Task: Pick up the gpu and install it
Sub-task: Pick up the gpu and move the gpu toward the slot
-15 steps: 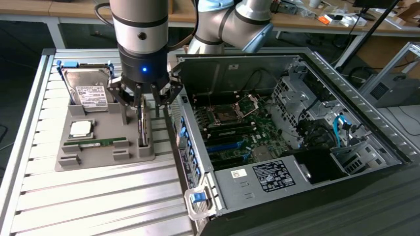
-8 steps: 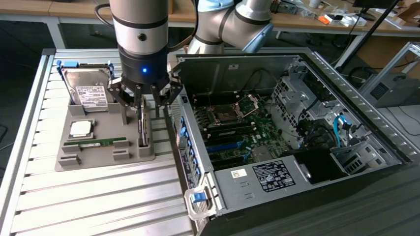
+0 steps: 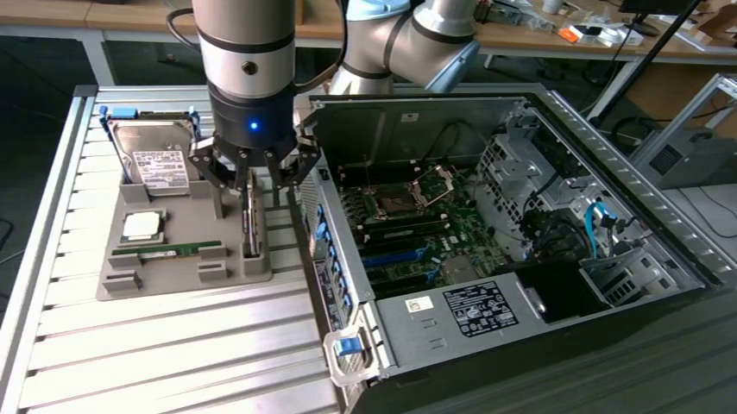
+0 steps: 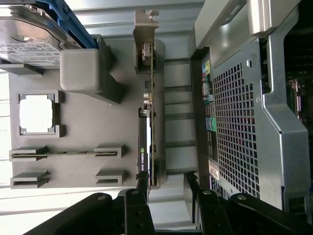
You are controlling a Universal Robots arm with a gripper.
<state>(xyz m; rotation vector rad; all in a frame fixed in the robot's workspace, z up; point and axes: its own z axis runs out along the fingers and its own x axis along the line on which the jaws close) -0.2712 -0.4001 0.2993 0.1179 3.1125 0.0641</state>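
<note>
Gpu (image 4: 145, 152) stands on edge in the grey tray (image 4: 78, 127), under the gap between the gripper's (image 4: 166, 185) part-open, empty fingers (image 4: 191, 186), closer to one finger; computer case (image 4: 234, 122) lies beyond the other.

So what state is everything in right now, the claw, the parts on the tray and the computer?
claw: open, straddling the gpu.
gpu: standing on edge in the grey tray, not lifted.
hard drive: propped in its tray slot.
processor chip: lying flat in its recess.
memory stick: lying in its holders.
computer case: side open, motherboard exposed.
</note>
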